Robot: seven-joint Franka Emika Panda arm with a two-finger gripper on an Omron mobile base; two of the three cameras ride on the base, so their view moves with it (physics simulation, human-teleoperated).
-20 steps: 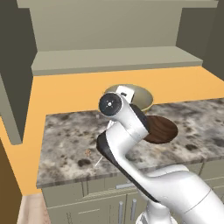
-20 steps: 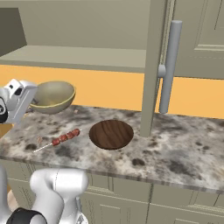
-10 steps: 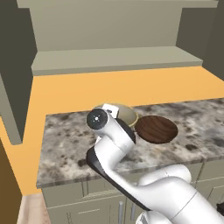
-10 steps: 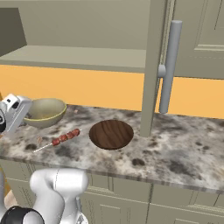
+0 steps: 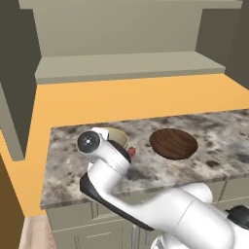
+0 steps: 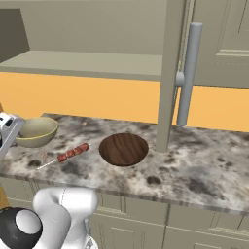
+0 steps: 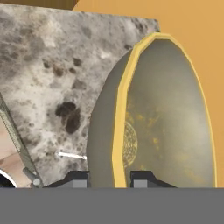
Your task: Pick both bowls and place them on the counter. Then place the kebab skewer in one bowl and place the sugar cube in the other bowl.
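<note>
The gripper (image 7: 110, 179) is seen clenched on the rim of the deep beige-olive bowl (image 7: 166, 118), one dark finger tip lying outside the yellowish rim and the other inside it, as the hand view shows. This bowl (image 6: 35, 131) is found at the left end of the speckled stone bench (image 6: 194, 165), close to the bench's back edge where the plain orange surface (image 6: 97, 97) begins; whether its base rests fully on the stone cannot be told. In the left base view the bowl (image 5: 116, 137) is partly hidden behind the white arm, with only its rim and part of its inside visible. The wide, shallow dark brown bowl (image 6: 123, 149) is set flat on the bench, well to the right of the deep bowl and apart from it. The kebab skewer (image 6: 68, 155) lies on the stone between the two bowls, nearer the front edge, its reddish-brown chunks pointing toward the brown bowl and its pale stick toward the bench's left end; neither bowl is touched by it. A tiny pale tan speck, taken to be the sugar cube (image 6: 85, 124), is seen on the bench near the back edge, between the two bowls. An olive-grey shelf (image 5: 126, 65) runs above the orange surface, and a cabinet door with a grey bar handle (image 6: 187, 73) stands to the right.
</note>
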